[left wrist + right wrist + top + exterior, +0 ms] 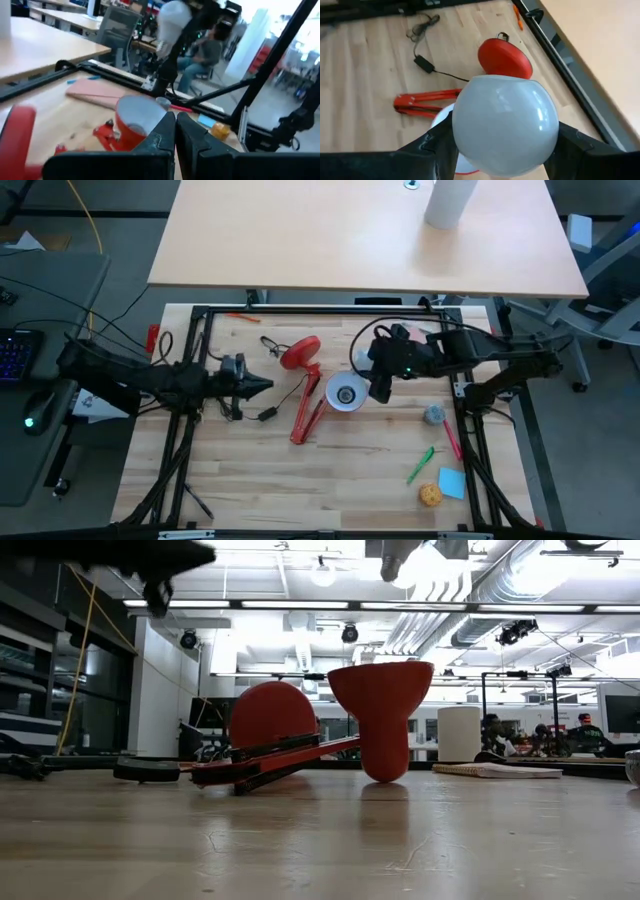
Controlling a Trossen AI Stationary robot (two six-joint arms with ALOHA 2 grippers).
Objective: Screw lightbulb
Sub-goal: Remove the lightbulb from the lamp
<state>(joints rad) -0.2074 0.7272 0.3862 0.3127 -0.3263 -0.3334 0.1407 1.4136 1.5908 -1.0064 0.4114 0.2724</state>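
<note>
The lightbulb (505,125), white and round, is up in the air with my right gripper (505,150) shut on it, above the lamp. In the left wrist view the lightbulb (172,22) shows its greyish screw base (161,47) pointing down. The red lamp lies on the table: its round base (300,352) toward the far side, its folded arm (305,418) flat, and its shade (345,393) with the white-lined opening facing up. My left gripper (266,385) is shut and empty, held level to the left of the lamp and pointing at it. My right gripper pinches the lightbulb's round glass globe (465,135) between its two fingers (432,147), one on either side. The fingers come slanting down from the table's right. The bulb is lifted clear above the lamp's shade, its screw base hanging below.
A black cable with a plug (268,413) lies left of the lamp's arm. Near the right edge are a grey-blue lump (433,414), a red pen (452,442), a green marker (420,465), a blue note (451,482) and a yellow ball (430,495). Black frame rails (330,310) border the table.
</note>
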